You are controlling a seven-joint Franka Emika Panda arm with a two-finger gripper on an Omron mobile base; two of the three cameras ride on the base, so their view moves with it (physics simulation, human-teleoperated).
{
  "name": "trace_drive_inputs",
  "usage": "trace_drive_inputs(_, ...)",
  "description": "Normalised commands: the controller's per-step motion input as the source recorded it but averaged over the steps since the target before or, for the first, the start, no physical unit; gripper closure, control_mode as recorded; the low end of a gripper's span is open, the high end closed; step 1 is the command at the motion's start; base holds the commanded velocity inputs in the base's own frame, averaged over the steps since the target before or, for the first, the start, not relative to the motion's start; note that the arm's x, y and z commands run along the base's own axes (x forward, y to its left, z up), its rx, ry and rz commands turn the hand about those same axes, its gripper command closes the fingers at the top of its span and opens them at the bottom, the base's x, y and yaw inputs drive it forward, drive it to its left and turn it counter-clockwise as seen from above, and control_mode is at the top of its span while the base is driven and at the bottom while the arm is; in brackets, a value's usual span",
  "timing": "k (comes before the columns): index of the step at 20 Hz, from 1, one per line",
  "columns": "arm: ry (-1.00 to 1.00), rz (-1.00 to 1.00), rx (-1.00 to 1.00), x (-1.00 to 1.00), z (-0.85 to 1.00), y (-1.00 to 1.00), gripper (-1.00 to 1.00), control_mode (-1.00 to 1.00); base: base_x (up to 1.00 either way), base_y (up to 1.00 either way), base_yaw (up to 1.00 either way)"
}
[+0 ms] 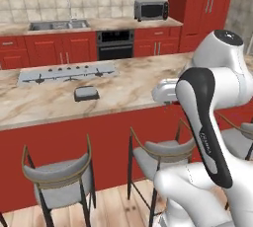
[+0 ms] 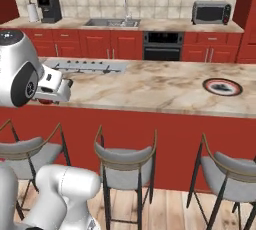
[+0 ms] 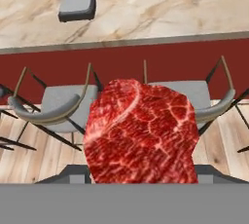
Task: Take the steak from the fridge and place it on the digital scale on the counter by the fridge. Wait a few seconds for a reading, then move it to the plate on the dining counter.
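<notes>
In the hand view the steak (image 3: 141, 130), a bright red marbled slab, sits between the fingers of my gripper (image 3: 141, 174), which is shut on it. It hangs over the stools, in front of the red face of the dining counter (image 1: 133, 80). A sliver of red shows under my gripper (image 2: 47, 100) at that counter's front edge. The digital scale (image 1: 86, 93), a small dark grey slab (image 3: 77, 7), lies bare on the marble top beyond the steak. The plate (image 2: 222, 87) with its dark reddish rim rests far to the right on the same top. The fridge is out of view.
Grey-seated stools (image 1: 59, 174) (image 2: 125, 161) line the counter's front below the hand. A pale cooktop panel (image 1: 66, 73) lies behind the scale. Across the aisle stand the sink (image 2: 112, 22), oven (image 1: 115, 44) and a microwave (image 2: 211, 12).
</notes>
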Motion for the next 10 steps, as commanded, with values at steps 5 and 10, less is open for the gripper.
trace_drive_inputs(5, 0.00, 0.00, 0.00, 0.00, 0.00, 0.00, 1.00, 1.00, 0.85, 0.22, 0.15)
trace_drive_inputs(10, 0.00, 0.00, 0.00, 0.00, 0.00, 0.00, 1.00, 1.00, 0.73, 0.38, 0.13)
